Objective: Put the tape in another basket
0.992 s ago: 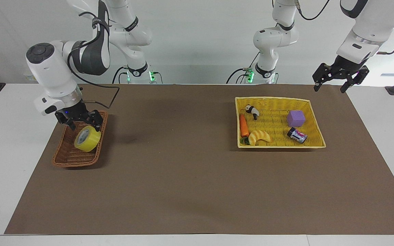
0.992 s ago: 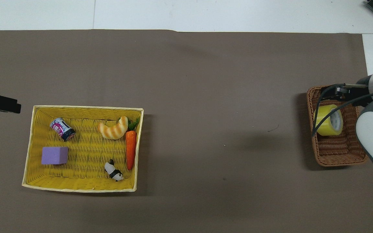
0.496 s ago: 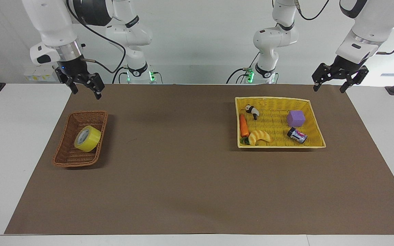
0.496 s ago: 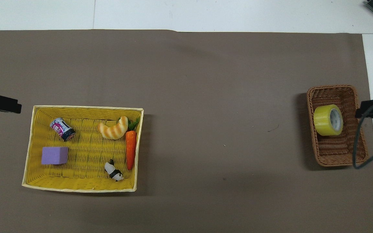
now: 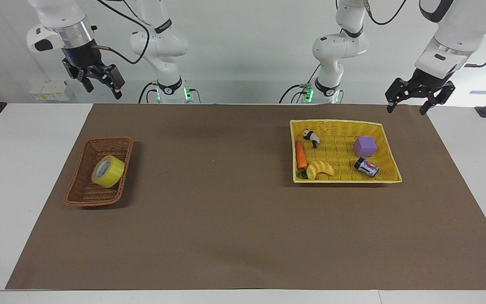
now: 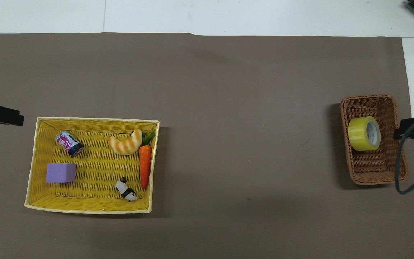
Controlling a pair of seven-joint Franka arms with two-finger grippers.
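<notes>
Yellow tape [image 5: 107, 171] in wicker basket [image 5: 83, 194], right gripper [image 5: 102, 85] risen higher

No legible text, brand, number or sign appears in either view; the printed wrap on the small can [image 6: 69, 143] is too small to read.

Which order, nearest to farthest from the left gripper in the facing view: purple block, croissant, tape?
From the left gripper, raised at its own end of the table:
1. Purple block, in the yellow basket.
2. Croissant, same basket.
3. Tape, in the brown basket, right arm's end.
</notes>
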